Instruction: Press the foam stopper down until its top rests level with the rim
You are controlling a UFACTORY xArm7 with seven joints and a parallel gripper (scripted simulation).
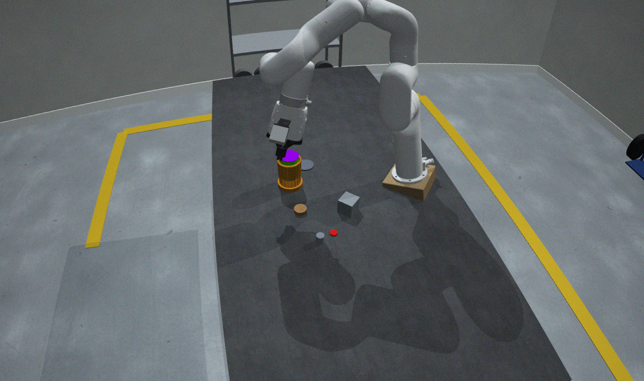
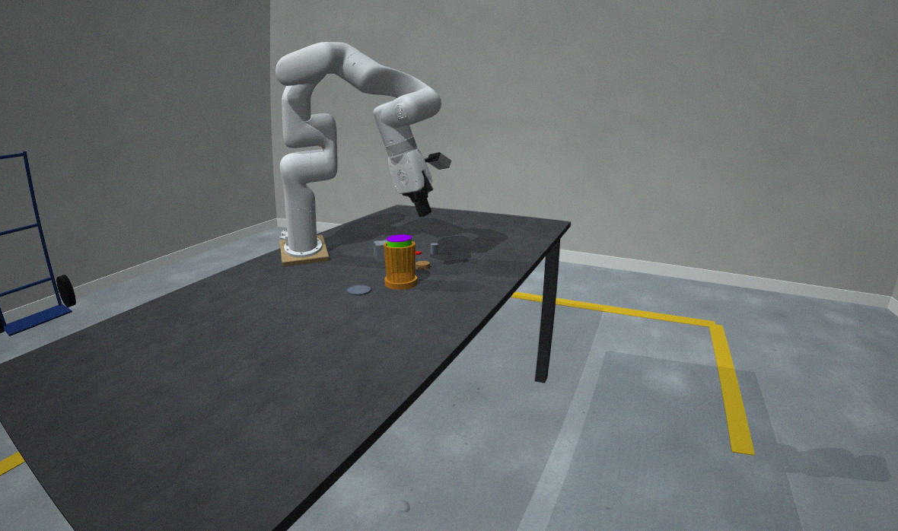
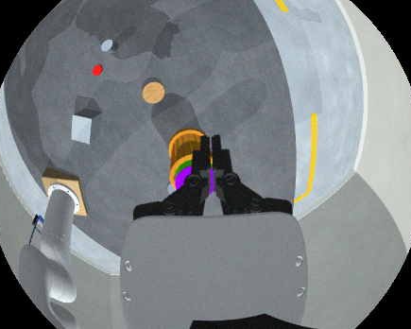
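An orange ribbed jar (image 1: 289, 176) (image 2: 399, 265) (image 3: 185, 142) stands upright on the dark table (image 1: 362, 307) (image 2: 208, 369). Its foam stopper (image 1: 292, 155) (image 2: 398, 238) has a purple top and a green band, and it sticks up above the rim. My gripper (image 1: 280, 152) (image 2: 423, 209) (image 3: 211, 147) is shut and empty. It hangs tilted in the air above the jar, with a clear gap to the stopper and a little to one side of it in the exterior view.
A flat grey disc (image 1: 307, 164) (image 2: 358, 289) lies beside the jar. A brown disc (image 1: 300, 208) (image 3: 154, 92), a grey cube (image 1: 348, 202) (image 3: 82, 129), a small grey cylinder (image 1: 320, 234) and a red disc (image 1: 333, 232) lie nearby. The arm's base (image 1: 409, 182) stands further off.
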